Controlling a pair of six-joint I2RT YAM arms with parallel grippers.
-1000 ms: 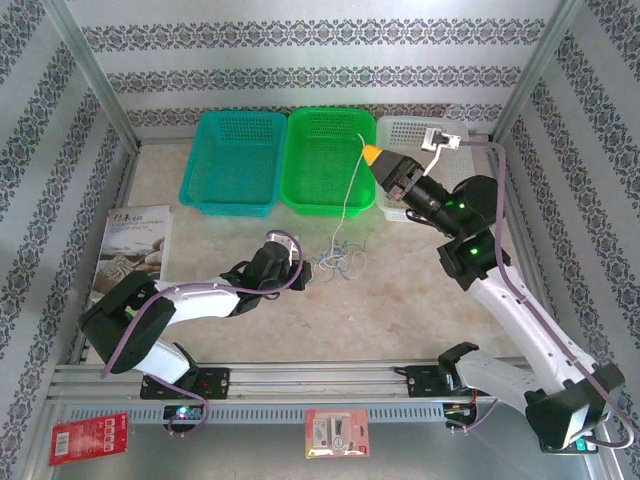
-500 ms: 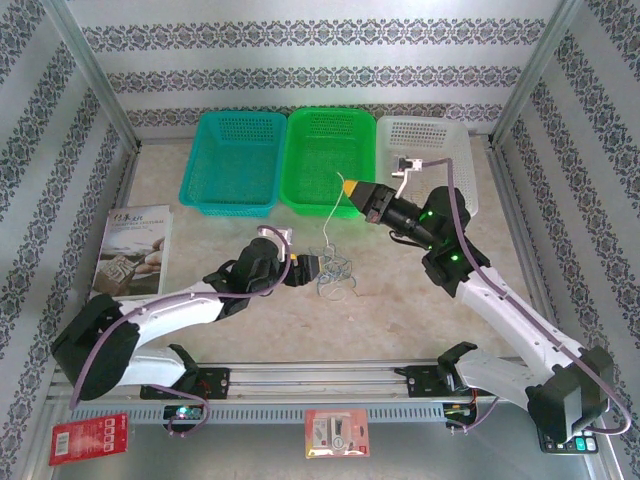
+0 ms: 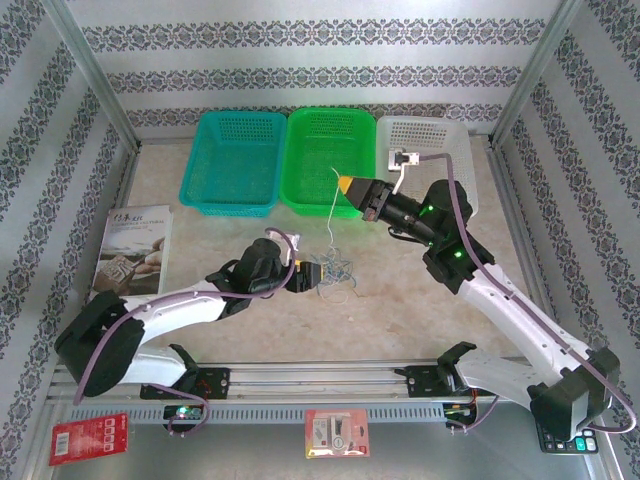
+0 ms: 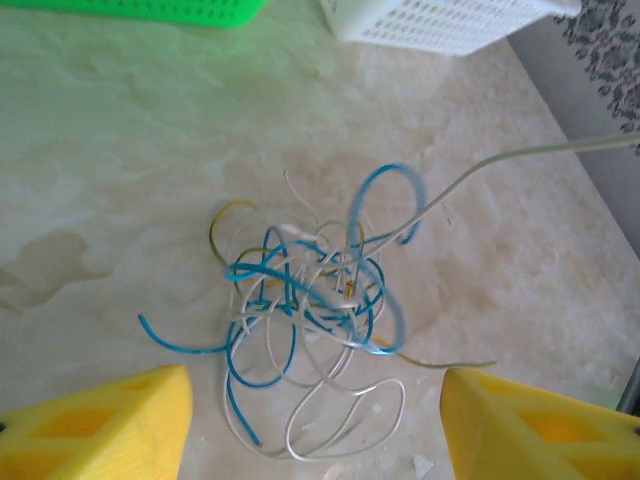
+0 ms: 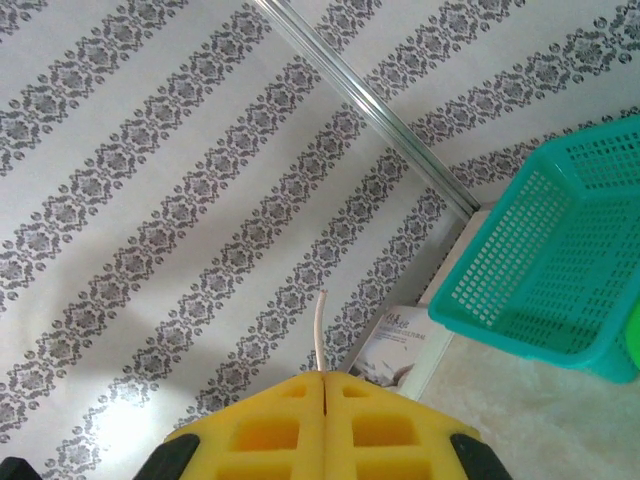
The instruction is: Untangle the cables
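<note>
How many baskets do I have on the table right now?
3, in a row along the far edge: teal basket left, green basket middle, white basket right, partly behind the right arm.

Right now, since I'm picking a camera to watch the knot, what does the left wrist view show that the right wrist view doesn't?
Left wrist view: the tangle of cables ahead of open left jaws, plus a white basket corner. Right wrist view: the teal basket, a book, patterned wall, and right jaws shut on a whitish cable. Both: yellow fingers and that whitish cable.
</note>
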